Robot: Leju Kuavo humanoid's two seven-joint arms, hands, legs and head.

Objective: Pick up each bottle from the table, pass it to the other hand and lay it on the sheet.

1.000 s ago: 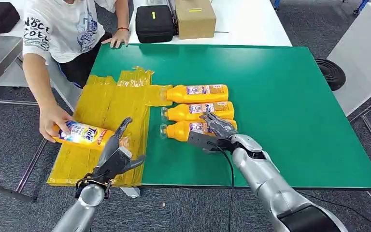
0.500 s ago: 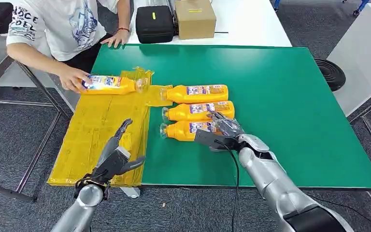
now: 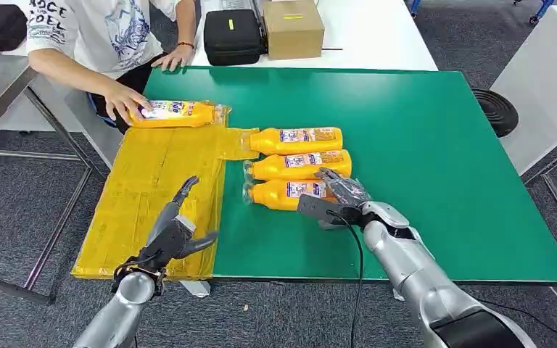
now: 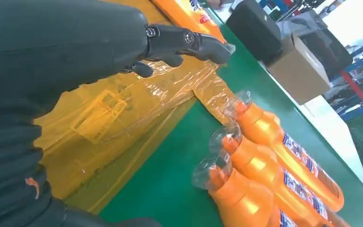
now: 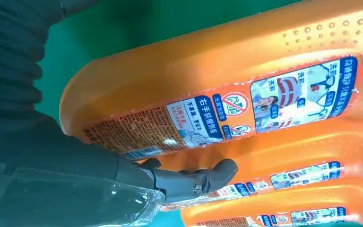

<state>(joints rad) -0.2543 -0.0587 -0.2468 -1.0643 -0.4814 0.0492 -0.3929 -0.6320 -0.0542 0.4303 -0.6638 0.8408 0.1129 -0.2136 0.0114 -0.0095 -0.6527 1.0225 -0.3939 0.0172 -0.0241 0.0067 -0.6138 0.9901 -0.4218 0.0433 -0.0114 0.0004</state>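
Bench (image 3: 421, 145): yellow sheet (image 3: 152, 188) drapes its left edge. Three bottles lie mid-bench; your right hand (image 3: 331, 197) wraps the nearest bottle (image 3: 284, 194), grip probably not yet firm. Left hand (image 3: 168, 241) spread, empty. Next: close, lift, pass left.

The green bench (image 3: 421, 145) carries a yellow sheet (image 3: 152, 196) draped over its left edge. Three orange bottles (image 3: 297, 165) lie side by side near the middle, caps pointing left. A fourth bottle (image 3: 174, 114) lies on the sheet's far end.
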